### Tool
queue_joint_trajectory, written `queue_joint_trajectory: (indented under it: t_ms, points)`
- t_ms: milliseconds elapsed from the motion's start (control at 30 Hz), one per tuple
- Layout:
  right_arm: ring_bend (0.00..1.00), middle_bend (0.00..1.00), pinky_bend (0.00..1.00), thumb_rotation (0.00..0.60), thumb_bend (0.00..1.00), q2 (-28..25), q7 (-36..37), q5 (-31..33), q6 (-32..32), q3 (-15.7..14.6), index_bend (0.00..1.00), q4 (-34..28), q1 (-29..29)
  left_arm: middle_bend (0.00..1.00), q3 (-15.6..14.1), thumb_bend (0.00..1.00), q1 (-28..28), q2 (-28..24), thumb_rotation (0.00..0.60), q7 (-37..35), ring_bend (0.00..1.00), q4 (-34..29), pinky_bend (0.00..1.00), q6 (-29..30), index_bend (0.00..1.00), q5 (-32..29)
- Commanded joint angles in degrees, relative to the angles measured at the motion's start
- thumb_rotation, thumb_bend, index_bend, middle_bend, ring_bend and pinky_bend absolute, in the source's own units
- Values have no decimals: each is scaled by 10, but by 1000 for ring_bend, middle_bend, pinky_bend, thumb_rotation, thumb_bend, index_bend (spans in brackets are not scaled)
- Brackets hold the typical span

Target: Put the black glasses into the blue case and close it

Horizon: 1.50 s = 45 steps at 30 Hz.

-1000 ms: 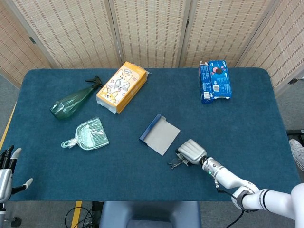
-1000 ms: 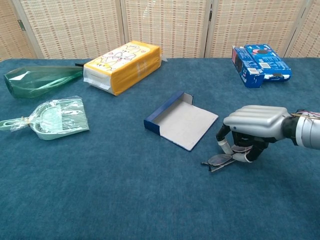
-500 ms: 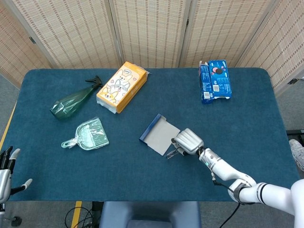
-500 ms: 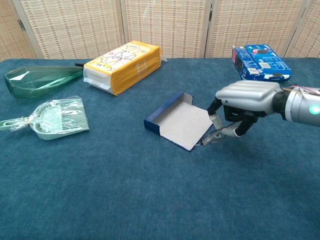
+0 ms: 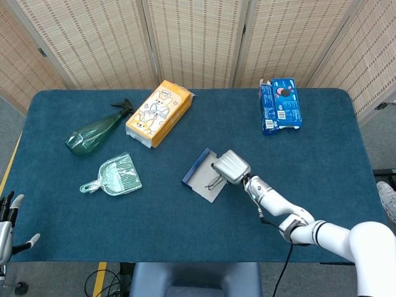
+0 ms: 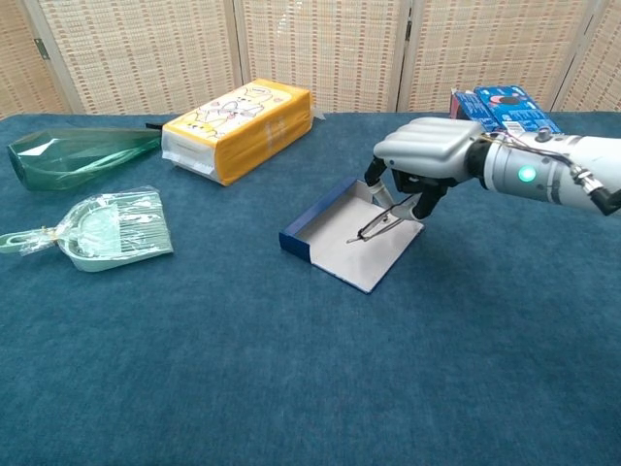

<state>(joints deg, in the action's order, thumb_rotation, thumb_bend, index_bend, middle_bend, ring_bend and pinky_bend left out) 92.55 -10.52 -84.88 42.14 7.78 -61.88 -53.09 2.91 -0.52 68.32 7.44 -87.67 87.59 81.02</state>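
Pinching the black glasses point(image 6: 381, 224) in its fingertips, the right robot hand point(image 6: 424, 160) hangs over the open blue case point(image 6: 342, 236), mid-counter point(image 5: 322, 173). The left robot hand point(image 5: 7, 223), fingers spread and holding nothing, hangs over the counter's near left corner.

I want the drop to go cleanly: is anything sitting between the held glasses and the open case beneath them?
Nothing visible does. The right hand holds the black glasses just above the blue case, whose grey inside lies open and bare.
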Motion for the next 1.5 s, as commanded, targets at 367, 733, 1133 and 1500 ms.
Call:
queue_joint_trajectory:
  t_ms: [367,733,1133,1500]
  points:
    - [1000,987,990,600,369,101,51,-32,43,-18,184,133,-24,0,-1,174,1,1,600,2,0,1,174,-5,0,-4]
    - [1000,972,990,600,234,77,43,-16,52,-19,0,96,-11,0,-2,173,1,3,600,-3,0,4,174,-7,0,0]
    - [1000,972,990,600,183,112,-11,18,10,-2,0,131,-35,0,-3,174,1,3,600,-8,0,6,174,-7,0,2]
    - [1000,974,991,600,183,173,-25,34,-17,24,0,211,-88,0,-2,174,6,1,600,-11,0,8,174,-5,0,-4]
